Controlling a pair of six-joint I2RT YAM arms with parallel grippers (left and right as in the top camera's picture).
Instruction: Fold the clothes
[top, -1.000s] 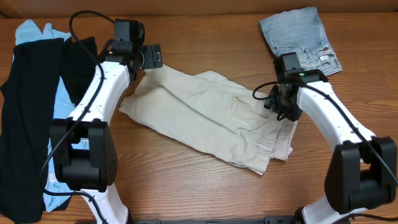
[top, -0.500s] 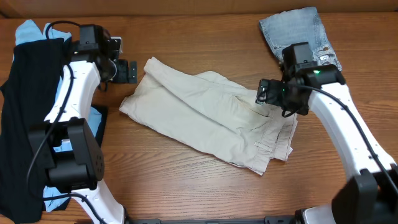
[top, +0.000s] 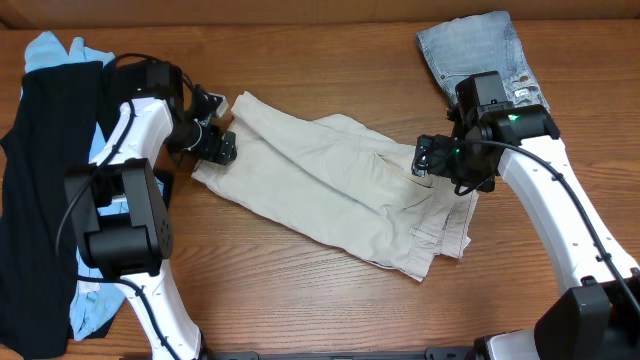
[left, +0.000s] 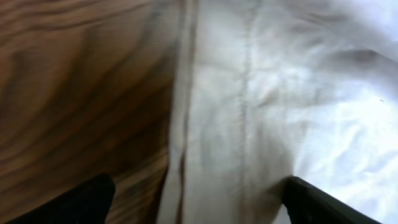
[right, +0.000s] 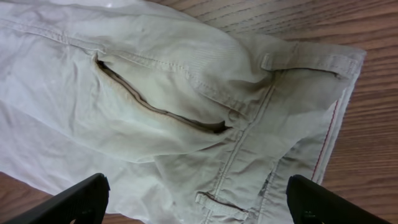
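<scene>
1. Khaki pants (top: 340, 190) lay rumpled on table (top: 300, 300), waistband twd robot's right.
2. Left gripper (top: 221, 128) sat at leg hem, jaws wide, wrist pic blurry; right gripper (top: 424, 158) over pocket, wide too, nothing held.
3. Far back: folded jeans (top: 480, 55); black garment (top: 45, 200) cut off at left edge.

Perhaps a lab, wooden table (top: 300, 300), robot arms (top: 545, 210)
</scene>
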